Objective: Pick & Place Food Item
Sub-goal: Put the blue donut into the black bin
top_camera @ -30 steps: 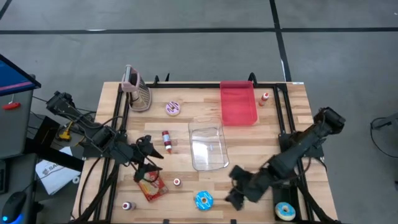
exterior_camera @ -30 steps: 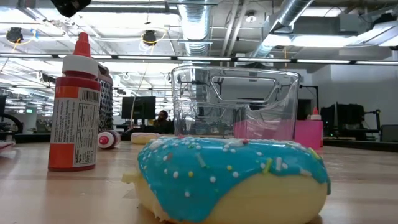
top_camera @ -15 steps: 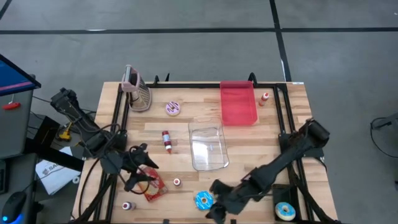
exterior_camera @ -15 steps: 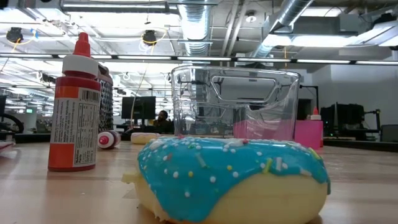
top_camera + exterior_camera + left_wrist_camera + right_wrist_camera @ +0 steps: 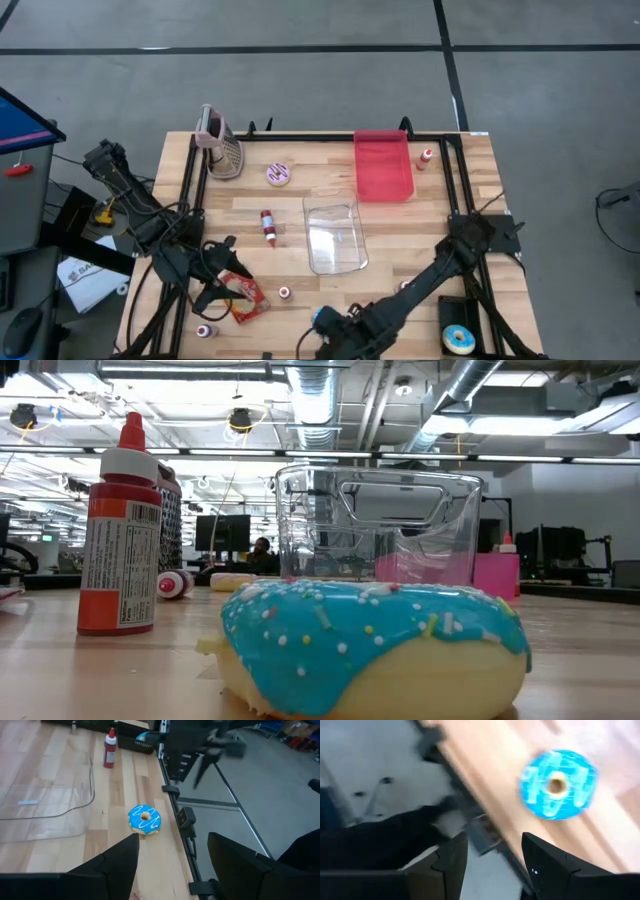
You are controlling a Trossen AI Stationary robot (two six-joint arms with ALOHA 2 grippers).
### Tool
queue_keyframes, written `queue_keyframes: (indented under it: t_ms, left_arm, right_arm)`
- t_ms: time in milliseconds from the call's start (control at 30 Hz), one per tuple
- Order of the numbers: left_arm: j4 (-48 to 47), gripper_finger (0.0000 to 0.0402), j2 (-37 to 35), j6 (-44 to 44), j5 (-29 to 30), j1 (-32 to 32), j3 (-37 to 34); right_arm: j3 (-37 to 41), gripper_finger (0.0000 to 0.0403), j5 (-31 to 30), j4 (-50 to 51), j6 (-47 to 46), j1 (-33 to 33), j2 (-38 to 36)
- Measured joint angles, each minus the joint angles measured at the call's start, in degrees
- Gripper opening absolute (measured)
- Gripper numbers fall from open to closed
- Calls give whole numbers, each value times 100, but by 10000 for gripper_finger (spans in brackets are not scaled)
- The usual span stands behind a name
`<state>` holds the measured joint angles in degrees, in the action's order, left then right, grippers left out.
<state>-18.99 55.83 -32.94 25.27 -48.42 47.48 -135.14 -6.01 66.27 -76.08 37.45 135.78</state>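
Observation:
The blue-iced doughnut [image 5: 320, 318] lies flat near the table's near edge; it fills the low view [image 5: 370, 645] and shows in both wrist views [image 5: 145, 818] [image 5: 558, 784]. My right gripper [image 5: 322, 340] hovers open over the near edge right beside it, partly hiding it from above; the doughnut is beyond the fingers [image 5: 555, 865], not between them. My left gripper [image 5: 172, 870] stands open at the near left [image 5: 222, 283], over a red packet [image 5: 247, 300]. A clear container [image 5: 335, 235] stands at mid-table. A pink-iced doughnut [image 5: 278, 174] lies at the far left.
A red tray [image 5: 383, 165] lies far right of centre and a grater [image 5: 220, 145] stands at the far left corner. A red bottle [image 5: 268, 227] lies left of the container. Small bottles [image 5: 285, 293] [image 5: 205, 330] [image 5: 426, 157] stand about. A tape roll [image 5: 458, 338] lies off the near right.
My right gripper has swept along the near edge toward the table's left, tipping further down, and now hangs over the blue doughnut. My left gripper has swung a little toward the near left corner. The doughnut has not moved.

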Motion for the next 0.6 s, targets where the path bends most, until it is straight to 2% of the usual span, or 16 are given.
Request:
queue_keyframes:
  t_ms: [133,267,600]
  left_arm:
    - [81,233,0,208,-104,-69,0]
    - [147,233,-1,437,-283,-106,0]
    - [102,233,-111,900,-499,-235,0]
  right_arm:
    - [441,180,400,-97,-1003,-165,23]
    - [446,179,370,-181,-1552,-263,48]
    - [441,179,277,-874,-2158,-533,128]
